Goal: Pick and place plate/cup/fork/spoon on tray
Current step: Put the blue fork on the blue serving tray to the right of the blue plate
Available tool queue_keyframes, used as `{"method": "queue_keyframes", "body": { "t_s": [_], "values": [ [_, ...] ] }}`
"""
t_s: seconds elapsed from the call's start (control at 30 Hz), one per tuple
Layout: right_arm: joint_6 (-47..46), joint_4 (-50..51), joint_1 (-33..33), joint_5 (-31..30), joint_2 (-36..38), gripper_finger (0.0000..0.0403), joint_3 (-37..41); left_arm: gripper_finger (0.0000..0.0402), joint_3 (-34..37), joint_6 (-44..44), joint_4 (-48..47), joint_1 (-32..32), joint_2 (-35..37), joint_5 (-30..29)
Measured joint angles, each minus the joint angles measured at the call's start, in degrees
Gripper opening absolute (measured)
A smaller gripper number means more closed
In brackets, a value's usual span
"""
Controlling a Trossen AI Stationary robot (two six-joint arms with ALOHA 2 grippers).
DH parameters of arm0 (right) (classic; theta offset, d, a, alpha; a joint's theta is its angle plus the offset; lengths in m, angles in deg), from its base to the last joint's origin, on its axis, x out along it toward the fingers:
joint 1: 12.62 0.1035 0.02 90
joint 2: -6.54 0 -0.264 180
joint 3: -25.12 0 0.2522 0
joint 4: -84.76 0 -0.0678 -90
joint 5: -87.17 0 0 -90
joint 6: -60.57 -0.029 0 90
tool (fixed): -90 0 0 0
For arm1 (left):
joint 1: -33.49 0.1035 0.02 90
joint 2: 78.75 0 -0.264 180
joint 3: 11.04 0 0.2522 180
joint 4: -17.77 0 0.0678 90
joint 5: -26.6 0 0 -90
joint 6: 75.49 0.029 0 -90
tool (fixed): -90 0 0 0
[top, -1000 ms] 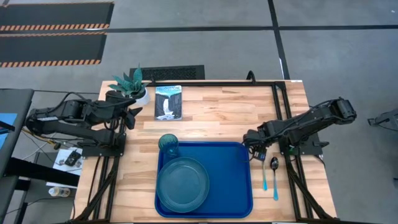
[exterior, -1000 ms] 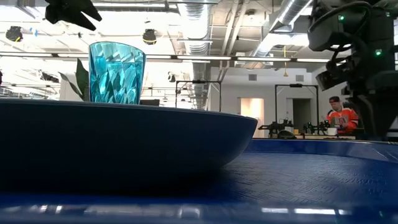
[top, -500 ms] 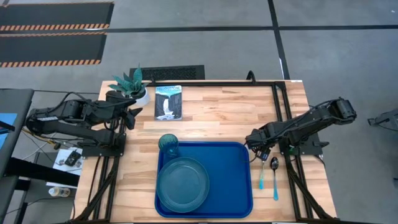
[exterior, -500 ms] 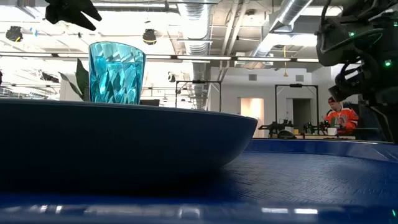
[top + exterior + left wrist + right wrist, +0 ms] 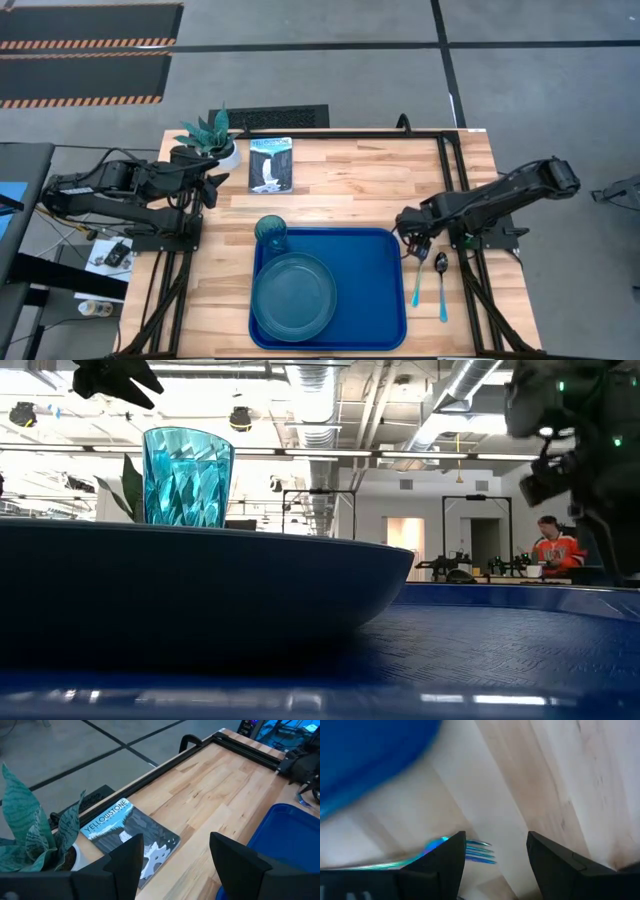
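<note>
pale wood table [image 5: 350, 190], grey floor [image 5: 300, 70]

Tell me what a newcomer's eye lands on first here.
The big blue tray at the table's front, carrying the teal plate with the cup at its back left corner. Just right of the tray, the right gripper sits low over the fork, with the spoon alongside.

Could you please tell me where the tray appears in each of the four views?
High view: the tray sits bottom centre, under the plate.
Low view: its blue floor fills the foreground.
Left wrist view: a blue corner beyond the booklet.
Right wrist view: a blue blur past the fork.
Shared landmark: the wooden table, hidden only in the low view.
</note>
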Motion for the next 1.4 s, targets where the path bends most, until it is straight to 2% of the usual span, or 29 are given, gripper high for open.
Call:
{"method": "queue_keyframes", "body": {
  "t_s": [0.13,0.37,0.53,0.87,1.07,1.23,1.4],
  "values": [
    [-2.4,1.1,0.0,0.1,4.9,0.0234,-0.5,0.0215,0.0,0.0,0.0,0.0,0.0,0.0],
    [-13.2,7.7,0.0,-2.5,12.1,0.0234,-0.1,0.0215,0.0,0.0,0.0,0.0,0.0,0.0],
    [-16.9,5.7,0.1,-2.4,14.5,0.0234,1.7,0.0215,0.0,0.0,0.0,0.0,0.0,0.0],
    [-24.5,4.0,0.0,-5.9,11.7,0.0234,2.2,0.0215,0.0,-0.1,0.0,0.0,0.0,0.5],
    [-38.1,2.7,-1.5,-5.9,6.9,0.0234,2.2,0.0215,0.0,0.3,0.0,0.0,0.0,0.5],
    [-39.2,2.6,0.4,-4.3,3.1,0.0234,2.2,0.0215,0.0,0.4,-0.1,0.0,0.0,0.8],
    [-39.3,2.7,2.9,-2.3,2.2,0.0234,2.2,0.0215,0.0,0.2,-1.5,0.0,0.0,1.1]
  ]
}}
